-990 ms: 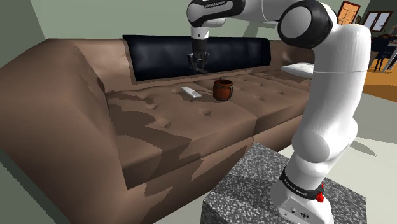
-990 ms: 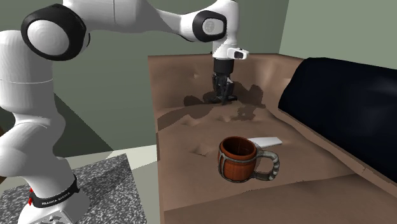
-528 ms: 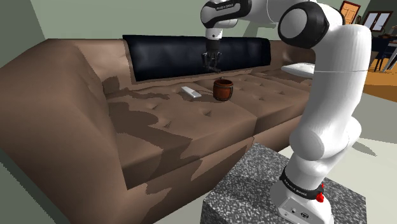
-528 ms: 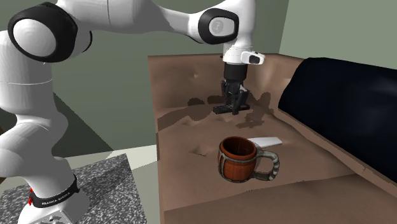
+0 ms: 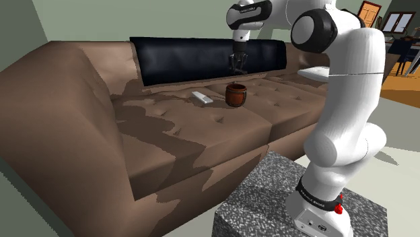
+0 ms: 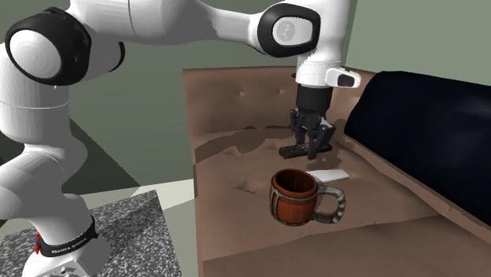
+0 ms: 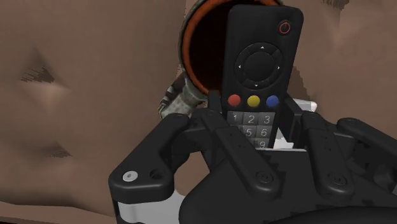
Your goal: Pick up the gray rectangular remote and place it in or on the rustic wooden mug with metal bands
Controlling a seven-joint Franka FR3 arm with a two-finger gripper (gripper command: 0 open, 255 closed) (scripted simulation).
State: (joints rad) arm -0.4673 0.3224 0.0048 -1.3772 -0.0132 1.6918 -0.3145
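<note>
A dark grey remote (image 7: pixel 257 70) with red, yellow and blue buttons is clasped between my gripper's (image 7: pixel 253 109) fingers (image 7: pixel 215 107). It also shows as a flat dark slab (image 6: pixel 297 148) under the gripper (image 6: pixel 311 145). The brown wooden mug (image 6: pixel 299 197) with metal bands and a handle stands upright on the brown sofa seat (image 6: pixel 236 228). In the wrist view the remote's far end lies over the mug's open mouth (image 7: pixel 203 57). In the shoulder view my gripper (image 5: pixel 237 67) hangs above the mug (image 5: pixel 235 94), well clear of its rim.
A flat white slab (image 5: pixel 201 98) lies on the seat beside the mug, seen also as a white slab (image 6: pixel 326 172). A long dark cushion (image 5: pixel 202 57) leans on the sofa back. A white pillow (image 5: pixel 315 71) sits further along. The speckled stand (image 5: pixel 283 195) is close by.
The arm has carried the held remote toward the shoulder view's right, from over the white slab to above the mug. The mug and white slab stayed put.
</note>
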